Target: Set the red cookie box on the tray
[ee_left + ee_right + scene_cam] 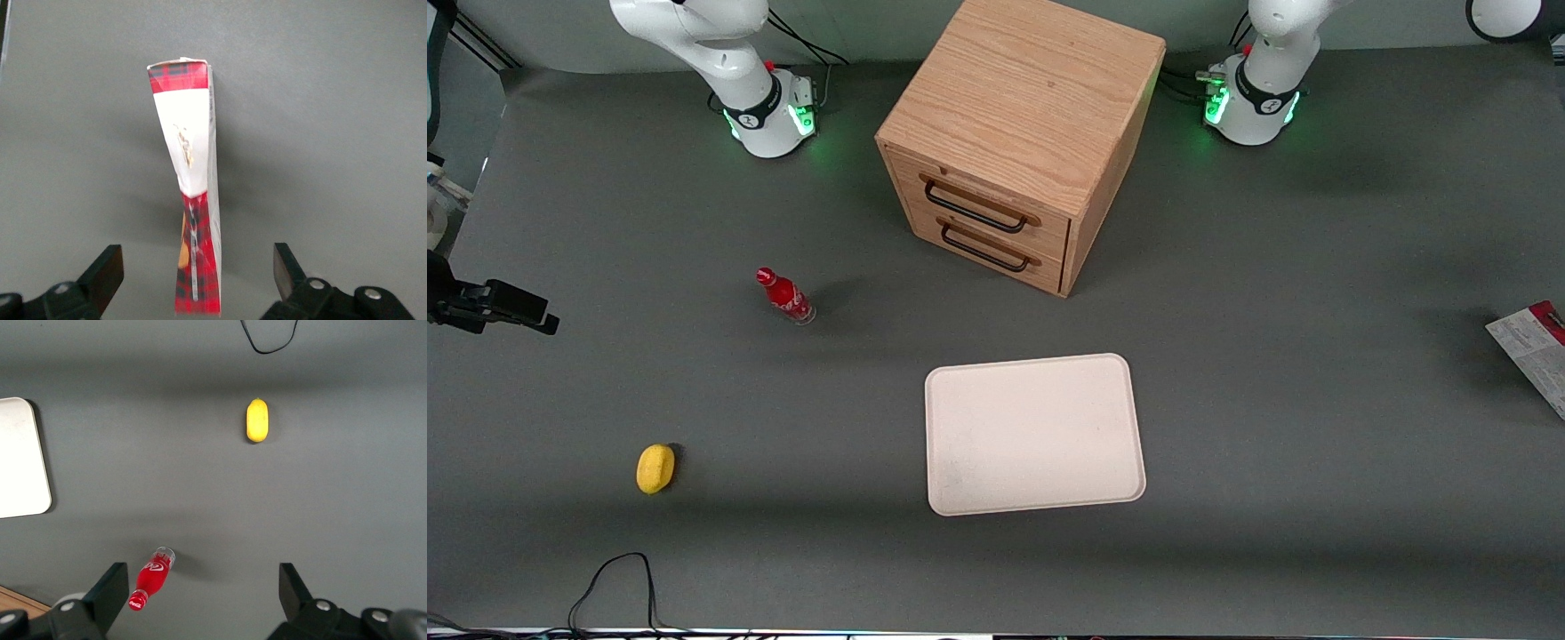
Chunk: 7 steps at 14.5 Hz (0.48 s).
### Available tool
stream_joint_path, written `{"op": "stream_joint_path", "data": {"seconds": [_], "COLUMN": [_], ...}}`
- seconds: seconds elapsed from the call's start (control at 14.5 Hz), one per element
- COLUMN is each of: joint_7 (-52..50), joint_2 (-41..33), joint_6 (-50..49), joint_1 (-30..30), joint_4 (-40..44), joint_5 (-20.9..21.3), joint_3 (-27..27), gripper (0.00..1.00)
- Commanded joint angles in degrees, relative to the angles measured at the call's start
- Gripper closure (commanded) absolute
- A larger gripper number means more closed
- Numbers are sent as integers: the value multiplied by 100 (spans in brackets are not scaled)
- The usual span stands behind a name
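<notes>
Grey tabletop (1316, 498) is carrying everything, and the biggest thing standing on it is a wooden cabinet (1023, 98) with two drawers, its dark handles facing the front camera at a slant. Nearer to that camera than the cabinet, the tray (1035, 436) is lying flat, cream-white, nothing resting on it.

Well apart from the tray, toward the working arm's end of the table, the red cookie box (1534, 349) is showing only partly at the edge of the front view, its whitish printed face and a strip of red visible. In the left wrist view the same box (190, 200) is standing on a narrow edge on the table, red tartan at both ends, a white panel with a small orange mark between them.

Above it the gripper (197, 277) is hanging with its jaws spread wide, the two black fingers (103, 272) sitting on either side of the carton and touching neither face.

Toward the parked arm's end, a small red cola bottle (785, 296) is standing upright, and a yellow lemon (655, 468) is lying nearer to the front camera than the bottle.
</notes>
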Motion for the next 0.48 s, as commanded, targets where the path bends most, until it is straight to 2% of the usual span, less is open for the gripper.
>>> {"op": "stream_joint_path", "data": {"seconds": [0.0, 0.41], "joint_7": [-26, -8], "joint_2": [247, 458], "joint_6": [226, 552], "joint_1": [67, 164], "joint_4": [84, -57], "joint_5": [56, 73], "joint_3": [-34, -34], "gripper": [0, 0]}}
